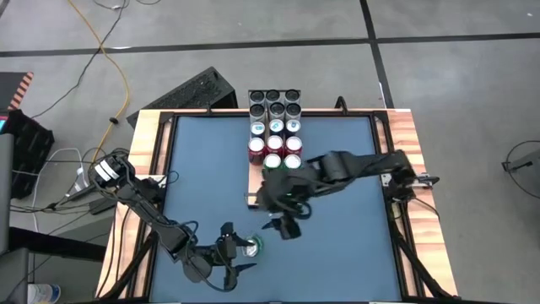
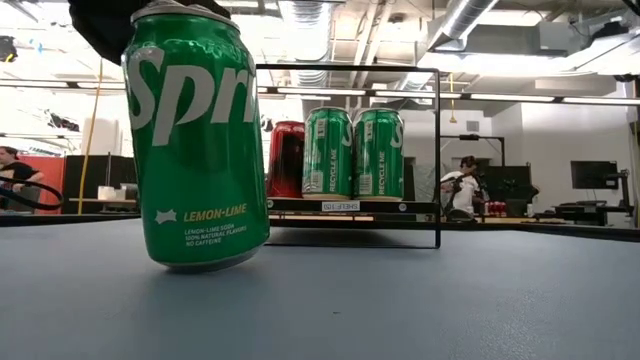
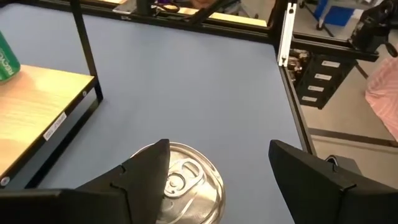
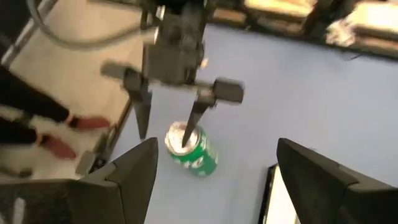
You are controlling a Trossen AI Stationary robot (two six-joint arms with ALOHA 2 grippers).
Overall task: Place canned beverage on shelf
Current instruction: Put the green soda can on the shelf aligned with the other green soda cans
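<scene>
A green Sprite can [image 2: 195, 150] stands tilted on the blue table near its front edge; it also shows in the high view [image 1: 252, 247]. My left gripper [image 1: 236, 257] is open just above it, seen from ahead in the right wrist view [image 4: 165, 127]. My right gripper [image 1: 283, 224] is open and empty, hovering between the can and the shelf. The shelf [image 1: 253, 181] is a pale wood plank with a black wire rail, lying mid-table. Several cans [image 1: 276, 135] stand on its far part, red and green ones [image 2: 355, 150] among them. My left gripper touches the can's silver lid [image 3: 186, 177] with the tip of one finger [image 4: 194, 121]. The other finger [image 4: 142, 109] stands clear beside the can. The fingers come in at a slant, closer to sideways than straight down. The can leans, its bottom rim [image 2: 170, 262] on the table.
Pale wooden strips [image 1: 143, 152] edge the table left and right. Blue table surface [image 1: 354, 245] lies open to the right of the can and the shelf. A black keyboard-like object [image 1: 198, 91] lies on the floor beyond the far left corner. People [image 2: 465, 185] show in the room behind.
</scene>
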